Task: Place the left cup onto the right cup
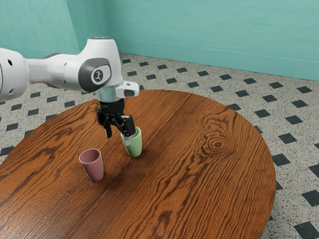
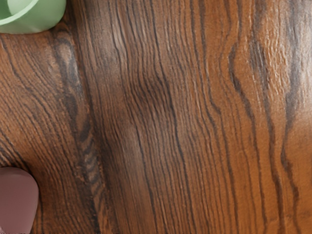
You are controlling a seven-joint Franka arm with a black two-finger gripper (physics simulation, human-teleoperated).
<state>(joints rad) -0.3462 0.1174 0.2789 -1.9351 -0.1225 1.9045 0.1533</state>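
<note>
1. The tool (image 1: pixel 117 132) hangs just left of centre in the exterior view. Its two black fingers are spread apart and point down at the counter (image 1: pixel 209 164), and nothing is clamped between them.
2. Moving out, the green cup (image 1: pixel 132 143) sits right beside it. The finger nearer the exterior view's right hovers at that cup's rim, but I cannot tell whether it touches. The other finger hangs over bare wood, well clear of either cup.
3. The green cup looks to be resting on the counter with its mouth up, perhaps leaning a touch.
4. Further out, toward the lower left of the frame, the pink cup (image 1: pixel 92 165) stands upright on its own. It is near the green one, with a clear strip of wood between them.
5. In the wrist view there is wood grain (image 2: pixel 185 126) straight under the hand. A slice of the green cup (image 2: pixel 29 14) and a slice of the pink cup (image 2: pixel 14 200) sit off to the same side, so the hand is centred over neither.
6. The white arm (image 1: pixel 60 72) reaches in from the left edge of the exterior view.
7. On progress, I judge this early. No cup is gripped, lifted or stacked, and both are on the counter.
8. What remains is nearly everything. The tool must line up on the left cup, close on it, lift it, carry it over the right cup and set it down on top.
</note>
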